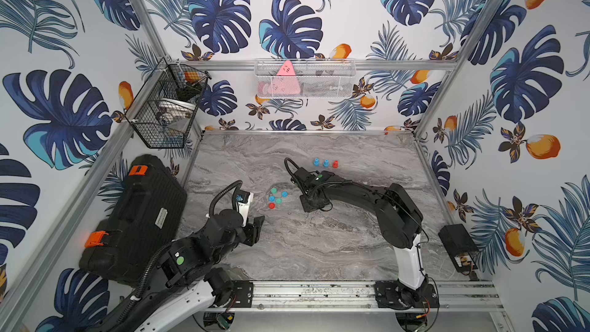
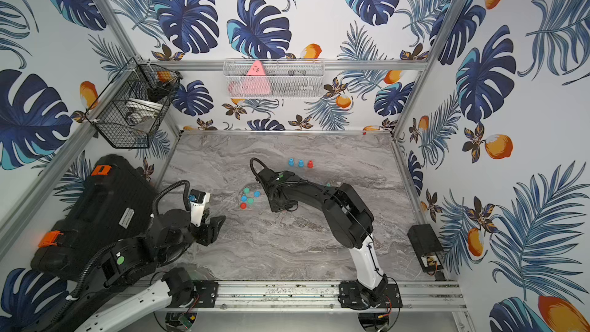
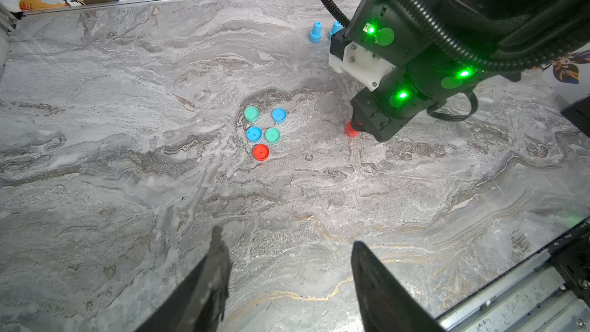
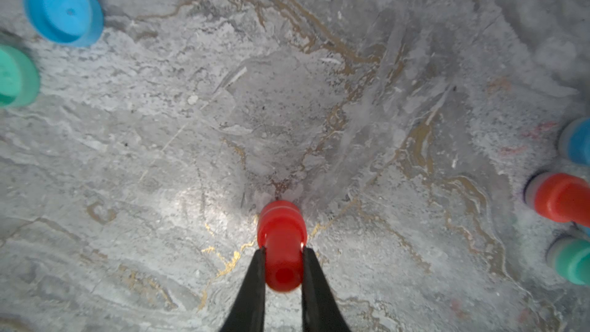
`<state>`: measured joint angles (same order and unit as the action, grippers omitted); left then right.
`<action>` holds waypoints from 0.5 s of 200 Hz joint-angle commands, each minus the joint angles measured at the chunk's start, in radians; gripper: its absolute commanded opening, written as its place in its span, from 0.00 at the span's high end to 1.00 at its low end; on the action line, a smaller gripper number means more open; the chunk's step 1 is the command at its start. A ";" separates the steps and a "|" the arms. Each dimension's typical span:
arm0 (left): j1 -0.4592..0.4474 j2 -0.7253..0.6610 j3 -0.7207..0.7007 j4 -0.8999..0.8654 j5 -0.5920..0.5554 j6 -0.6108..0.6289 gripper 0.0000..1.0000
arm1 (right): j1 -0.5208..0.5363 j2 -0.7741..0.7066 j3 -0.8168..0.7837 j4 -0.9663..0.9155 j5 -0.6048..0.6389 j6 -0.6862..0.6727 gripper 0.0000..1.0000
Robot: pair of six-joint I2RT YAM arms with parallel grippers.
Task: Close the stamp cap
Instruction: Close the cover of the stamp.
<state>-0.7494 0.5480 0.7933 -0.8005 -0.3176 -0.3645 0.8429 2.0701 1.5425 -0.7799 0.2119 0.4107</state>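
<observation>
Right tool (image 4: pixel 283 249) clamps the red stamp (image 4: pixel 281 234) by its narrow end; its long axis stands upright, wide end down toward the surface (image 4: pixel 287 91) below. Left tool (image 3: pixel 287 237) gapes empty.

left tool (image 3: pixel 287 236) parted, right tool (image 4: pixel 283 249) clamped

Light is coming in bright and even; my right wrist cam is blurring the blue cap (image 4: pixel 64 7), and the bench (image 4: pixel 191 199) is glaring faintly.

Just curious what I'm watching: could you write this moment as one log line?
right end effector: shut on red stamp | left end effector: open, empty | red cap: loose on table, apart from stamp
</observation>
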 commanded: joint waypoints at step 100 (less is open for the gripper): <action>0.001 0.000 0.000 0.019 -0.011 0.009 0.35 | -0.089 0.026 0.022 -0.030 -0.032 -0.026 0.86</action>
<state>-0.7494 0.5476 0.7933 -0.8005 -0.3176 -0.3645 0.7864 2.0769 1.5597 -0.7509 0.1810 0.4068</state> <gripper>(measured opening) 0.652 0.182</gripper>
